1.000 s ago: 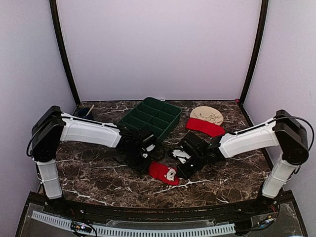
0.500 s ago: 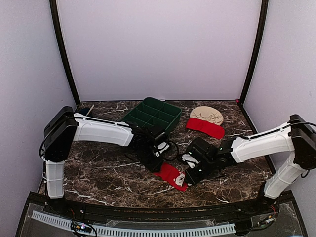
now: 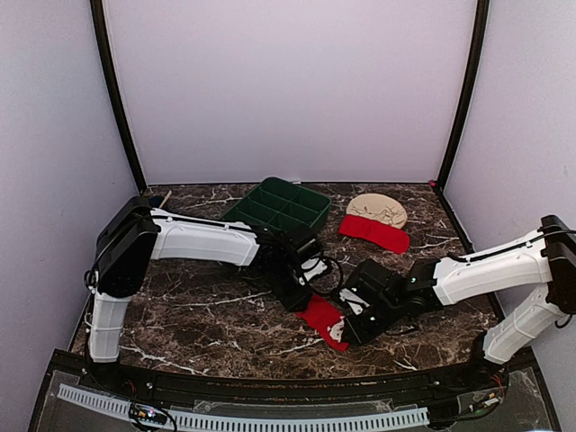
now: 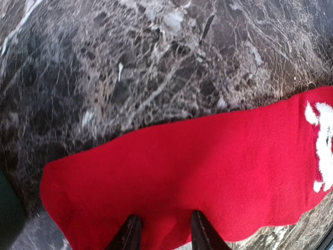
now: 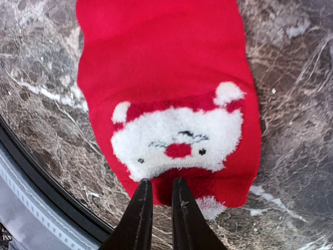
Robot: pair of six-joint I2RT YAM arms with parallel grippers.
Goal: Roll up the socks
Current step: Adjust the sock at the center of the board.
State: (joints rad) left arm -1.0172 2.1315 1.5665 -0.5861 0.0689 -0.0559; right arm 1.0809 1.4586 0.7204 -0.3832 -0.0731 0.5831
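Though behind the sock (image 3: 324, 317), green tray (image 3: 279, 207) apart

**Santa sock pinched at its near edge**

A red sock (image 5: 166, 62) lies flat on the dark, white-veined marble table (image 5: 296, 78), its length running away from the camera. A fluffy white Santa face (image 5: 177, 138) with a red nose and small dark eyes fills the near half. Above the face is a red band with a white tuft at each end. The right hand (image 5: 161, 182) meets the sock's near edge, its two dark fingers (image 5: 139, 208) drawn close together with red fabric between the tips. At lower left the table's black rim (image 5: 52, 192) runs diagonally, with a pale grey strip beyond it.
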